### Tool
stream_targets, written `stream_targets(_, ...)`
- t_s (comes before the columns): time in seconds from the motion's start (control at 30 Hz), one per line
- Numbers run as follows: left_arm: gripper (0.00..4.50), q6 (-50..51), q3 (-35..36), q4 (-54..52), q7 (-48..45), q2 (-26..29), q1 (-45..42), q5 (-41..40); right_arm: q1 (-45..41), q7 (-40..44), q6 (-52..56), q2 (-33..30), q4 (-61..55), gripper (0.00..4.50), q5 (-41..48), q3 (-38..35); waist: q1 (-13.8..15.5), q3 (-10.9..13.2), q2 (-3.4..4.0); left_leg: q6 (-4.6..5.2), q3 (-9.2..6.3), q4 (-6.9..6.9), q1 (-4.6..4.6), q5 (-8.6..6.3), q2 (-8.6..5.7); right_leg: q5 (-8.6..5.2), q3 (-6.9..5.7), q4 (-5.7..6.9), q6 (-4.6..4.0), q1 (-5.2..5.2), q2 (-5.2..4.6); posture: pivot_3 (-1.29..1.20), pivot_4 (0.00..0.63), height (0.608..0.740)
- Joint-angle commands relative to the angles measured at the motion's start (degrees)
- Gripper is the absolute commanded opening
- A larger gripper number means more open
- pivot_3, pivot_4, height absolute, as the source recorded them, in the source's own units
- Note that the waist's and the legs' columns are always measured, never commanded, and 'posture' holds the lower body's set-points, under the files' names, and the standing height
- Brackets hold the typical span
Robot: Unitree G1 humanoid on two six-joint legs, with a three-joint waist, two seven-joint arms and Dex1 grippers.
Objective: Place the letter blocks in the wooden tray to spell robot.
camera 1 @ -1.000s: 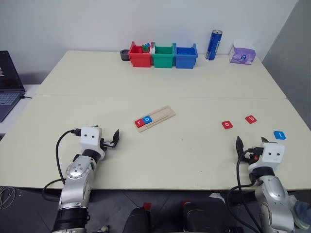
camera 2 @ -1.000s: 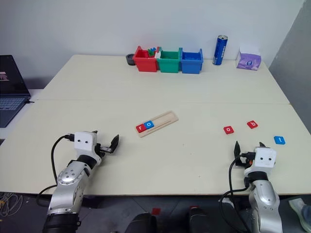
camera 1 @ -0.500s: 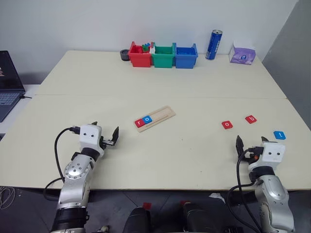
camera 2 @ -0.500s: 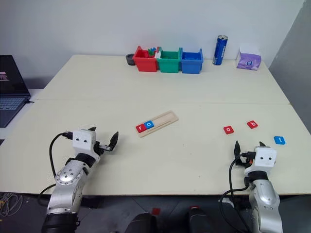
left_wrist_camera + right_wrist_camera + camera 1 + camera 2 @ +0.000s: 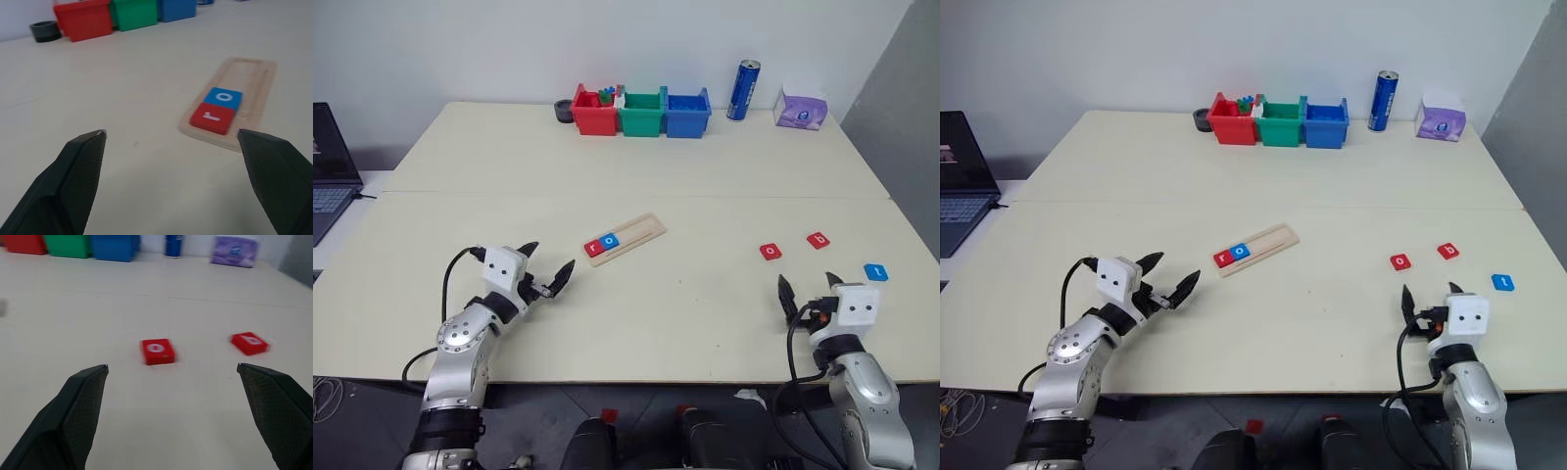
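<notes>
Table point(image 5: 705, 323) edge beneath both arms.

Setting: an indoor lab or office test area. Two plain cream tables point(image 5: 636, 166) are pushed together against a bare white wall point(image 5: 509, 44). A laptop point(image 5: 328, 162) sits on a side desk. Red, green and blue plastic bins point(image 5: 642, 112), a drink can point(image 5: 743, 90) and a tissue pack point(image 5: 802, 108) line the far edge.

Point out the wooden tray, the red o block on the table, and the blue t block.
wooden tray point(image 5: 644, 229), left eye view, bare far half of its floor.
red o block point(image 5: 157, 351), right wrist view, top face.
blue t block point(image 5: 875, 271), left eye view, top face.
</notes>
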Motion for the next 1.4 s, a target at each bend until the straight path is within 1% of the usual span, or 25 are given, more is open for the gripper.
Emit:
stream_targets(0.03, 4.50, 0.6, -1.3, 2.5, -2.7, 1.7, -5.3, 0.1, -1.3, 7.1, 9.1, -5.3, -9.8, 4.49, 5.8, 4.2, 0.0, 0.0, 0.00, 0.00, -0.01, 0.02, 0.00, 0.00, 0.00, 0.00, -0.02, 0.01, 0.01, 0.01, 0.01, 0.00, 0.150, 0.740)
stream_targets(0.1, 4.50, 1.5, -3.1, 4.9, -5.4, 2.1, -8.9, 0.3, -2.6, 10.2, 14.7, -9.0, -14.0, 4.49, 9.2, 6.3, 0.0, 0.0, -0.02, 0.00, -0.03, 0.03, -0.02, 0.00, -0.04, -0.01, -0.03, -0.01, 0.02, 0.02, 0.01, 0.00, 0.150, 0.740)
stream_targets(0.2, 4.50, 2.5, -5.5, 8.3, -8.7, 2.6, -12.9, 1.0, -4.6, 12.6, 20.0, -12.4, -17.5, 4.49, 13.2, 6.9, 0.0, 0.0, -0.06, 0.00, -0.04, 0.04, -0.06, 0.00, -0.07, -0.01, -0.04, -0.06, 0.02, 0.02, 0.00, 0.00, 0.150, 0.740)
stream_targets(0.27, 4.50, 3.4, -7.2, 11.6, -11.5, 3.1, -15.8, 1.6, -6.4, 13.6, 22.4, -14.4, -19.0, 4.49, 15.1, 6.4, 0.0, 0.0, -0.09, 0.00, -0.04, 0.04, -0.09, -0.01, -0.09, 0.00, -0.04, -0.07, 0.01, 0.01, 0.00, 0.00, 0.150, 0.740)
stream_targets(0.37, 4.50, 2.8, -9.6, 16.0, -15.0, 4.2, -19.0, 3.5, -8.1, 14.3, 23.8, -16.5, -19.8, 4.49, 15.7, 6.1, 0.0, 0.1, -0.15, 0.00, -0.03, 0.03, -0.11, -0.01, -0.13, 0.00, -0.11, -0.07, 0.01, -0.01, 0.03, 0.00, 0.150, 0.740)
stream_targets(0.53, 4.50, 0.8, -10.6, 22.1, -16.9, 4.0, -23.6, 5.0, -8.9, 13.6, 24.9, -16.9, -21.0, 4.49, 15.9, 6.2, 0.0, 0.1, -0.17, 0.00, -0.06, 0.02, -0.15, -0.01, -0.11, -0.01, -0.20, -0.07, 0.02, -0.02, 0.05, 0.00, 0.150, 0.740)
stream_targets(0.77, 4.50, -1.5, -12.9, 29.6, -21.5, 3.9, -27.5, 7.6, -8.7, 12.8, 25.8, -16.9, -24.0, 4.49, 15.1, 7.7, 0.0, 0.1, -0.17, 0.01, -0.06, 0.03, -0.18, -0.01, -0.12, -0.01, -0.19, -0.07, 0.02, -0.03, 0.04, 0.00, 0.150, 0.740)
stream_targets(0.93, 4.50, -2.2, -13.2, 34.7, -21.6, 3.3, -30.5, 9.0, -8.8, 12.9, 26.0, -17.2, -25.0, 4.49, 14.6, 8.5, 0.1, 0.1, -0.20, 0.00, -0.09, 0.06, -0.21, -0.01, -0.12, -0.01, -0.24, -0.06, 0.02, -0.04, 0.05, 0.00, 0.150, 0.740)
stream_targets(1.27, 4.50, -2.5, -14.6, 38.9, -24.3, 3.2, -33.1, 11.1, -9.0, 12.7, 26.6, -16.9, -25.9, 4.49, 14.5, 8.9, 0.0, 0.1, -0.20, 0.01, -0.11, 0.07, -0.23, -0.01, -0.12, 0.00, -0.26, -0.06, 0.01, -0.04, 0.05, 0.00, 0.150, 0.740)
stream_targets(1.4, 4.50, -3.3, -15.2, 41.5, -23.9, 3.1, -34.6, 12.6, -9.6, 12.6, 26.7, -16.8, -25.8, 4.49, 14.5, 9.3, 0.1, 0.1, -0.20, 0.01, -0.11, 0.07, -0.23, -0.01, -0.13, -0.01, -0.26, -0.06, 0.01, -0.04, 0.05, 0.00, 0.150, 0.740)
